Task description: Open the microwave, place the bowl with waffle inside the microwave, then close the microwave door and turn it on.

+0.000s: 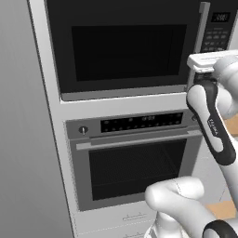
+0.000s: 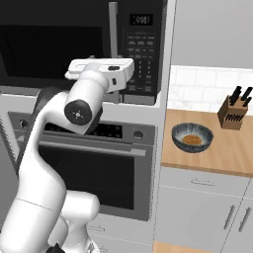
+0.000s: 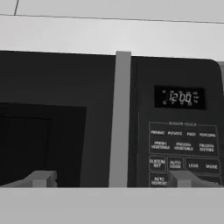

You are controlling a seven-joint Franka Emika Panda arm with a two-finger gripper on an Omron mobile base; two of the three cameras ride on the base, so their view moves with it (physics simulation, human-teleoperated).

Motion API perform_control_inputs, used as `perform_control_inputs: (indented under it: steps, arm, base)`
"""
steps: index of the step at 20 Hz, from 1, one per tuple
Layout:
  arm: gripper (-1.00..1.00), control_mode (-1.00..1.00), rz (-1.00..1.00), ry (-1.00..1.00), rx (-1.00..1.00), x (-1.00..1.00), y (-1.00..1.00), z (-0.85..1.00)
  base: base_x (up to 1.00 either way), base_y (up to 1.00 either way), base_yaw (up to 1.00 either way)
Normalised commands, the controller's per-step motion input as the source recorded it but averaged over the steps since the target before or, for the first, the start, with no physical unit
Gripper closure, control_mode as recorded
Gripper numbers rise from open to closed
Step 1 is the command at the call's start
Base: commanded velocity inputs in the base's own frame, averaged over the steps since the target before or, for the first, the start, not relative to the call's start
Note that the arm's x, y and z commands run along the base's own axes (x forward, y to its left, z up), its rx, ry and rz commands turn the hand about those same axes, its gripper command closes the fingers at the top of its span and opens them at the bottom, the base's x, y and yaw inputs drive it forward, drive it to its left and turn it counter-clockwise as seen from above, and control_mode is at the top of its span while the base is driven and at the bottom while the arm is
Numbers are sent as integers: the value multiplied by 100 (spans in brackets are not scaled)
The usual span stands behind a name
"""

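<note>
Closed microwave (image 1: pixel 125 46) set in the cabinet column directly above the oven (image 1: pixel 135 158), with the gripper (image 3: pixel 111 180) raised in front of its right part. The microwave door (image 3: pixel 57 122) lies flush and shut; its bar handle (image 3: pixel 120 118) runs vertically at the door's right edge, just left of the keypad strip (image 3: pixel 181 153), whose display (image 3: pixel 179 97) sits at the top. The handle's long axis is upright, and the door front faces straight out toward the robot. In the hand view the two fingertips (image 3: pixel 41 178) stand wide apart, one left of the handle over the dark window and one right of it over the keypad, gripping nothing: the pincer is open and straddles the bar without touching it.

Step in hand, as judged: grasping the handle to open the door. To do it well, the fingers should advance until the bar lies between the pads, close squarely across it, then pull outward along an arc, presumably about a hinge on the left edge.

The bowl (image 2: pixel 192 137), holding the brown waffle (image 2: pixel 192 140), rests on the wooden counter (image 2: pixel 217 148) well to the right of the microwave and lower, near a knife block (image 2: pixel 233 112).
</note>
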Motion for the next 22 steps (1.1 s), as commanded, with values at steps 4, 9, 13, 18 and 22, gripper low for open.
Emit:
perform_control_inputs:
  steps: [4, 9, 13, 18, 22]
  arm:
    - [-100, -100, 0, 13, 1, 29, -3, 0]
    - [-100, -100, 0, 4, 0, 44, 0, 0]
    - [-100, -100, 0, 0, 0, 41, -1, -2]
    - [-100, -100, 0, 0, 0, 29, 0, -5]
    - [-100, -100, 0, 0, 0, 31, 0, 0]
  base:
    - [0, 0, 0]
    - [0, 0, 0]
    - [0, 0, 0]
    - [0, 0, 0]
    - [0, 0, 0]
